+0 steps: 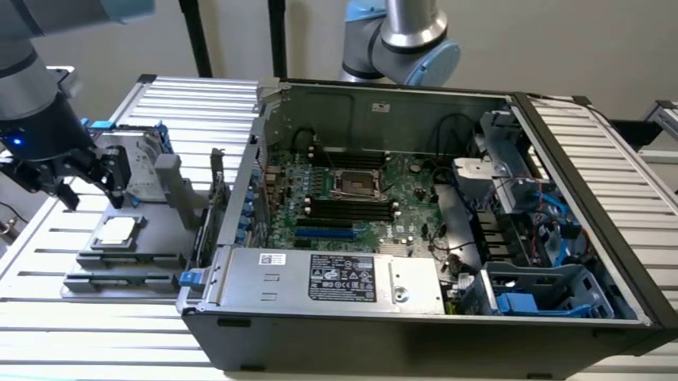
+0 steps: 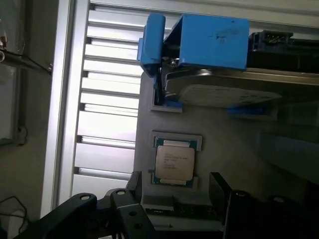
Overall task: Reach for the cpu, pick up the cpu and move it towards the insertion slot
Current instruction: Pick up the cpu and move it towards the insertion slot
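While the cpu [image 2: 174, 162] lies flat in its shallow seat on the grey tray [image 2: 224, 129], silver top up, green rim showing, nothing grips it. The tray sits outside the computer case [image 1: 424, 333], at the exterior view's left.

Gripper [image 1: 94, 194] hangs above the tray, close to the chip but apart from it. Its black fingers [image 2: 134, 189] stand wide apart and empty, wider than the chip.

Step in hand, as I judge it: the reach.
- Come down square to the chip, one finger to each of two opposite edges.
- Keep the fingertips off the seat's raised corners (they look tight to the chip).
- Close on the rim only, gently; a tilted grip would likely jam the chip in its seat.

The insertion slot [image 1: 355, 184], silver frame round a dark centre, sits well apart on the board inside the case.

Just beside the chip's seat stands a hard drive [image 2: 224, 92] in a blue bracket [image 2: 209, 42].

Writing: several lines of print on the chip's top, none readable. The drive's pale label is blank to my eye. A black-and-white label [image 1: 341, 278] on the power supply shows marks, not legible.
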`<state>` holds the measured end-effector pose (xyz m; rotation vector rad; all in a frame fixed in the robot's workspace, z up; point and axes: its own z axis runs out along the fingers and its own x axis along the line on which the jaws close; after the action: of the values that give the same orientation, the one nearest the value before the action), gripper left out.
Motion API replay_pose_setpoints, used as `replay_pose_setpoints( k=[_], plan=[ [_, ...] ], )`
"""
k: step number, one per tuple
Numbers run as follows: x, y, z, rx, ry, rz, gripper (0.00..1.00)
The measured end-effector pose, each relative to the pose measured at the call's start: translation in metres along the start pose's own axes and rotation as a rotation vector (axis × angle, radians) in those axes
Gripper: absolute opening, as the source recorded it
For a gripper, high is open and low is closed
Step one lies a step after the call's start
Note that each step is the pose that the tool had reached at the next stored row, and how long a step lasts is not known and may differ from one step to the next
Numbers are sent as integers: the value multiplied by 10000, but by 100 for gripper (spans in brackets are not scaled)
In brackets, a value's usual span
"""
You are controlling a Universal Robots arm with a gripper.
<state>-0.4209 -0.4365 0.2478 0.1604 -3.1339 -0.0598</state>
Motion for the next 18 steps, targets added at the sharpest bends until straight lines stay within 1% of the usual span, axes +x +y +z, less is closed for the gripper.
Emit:
replay_pose_setpoints(
  k=[13,18],
  plan=[
    [-8,-17,236,0,-4,102,65],
    [-10,-21,328,15,-7,207,65]
  ],
)
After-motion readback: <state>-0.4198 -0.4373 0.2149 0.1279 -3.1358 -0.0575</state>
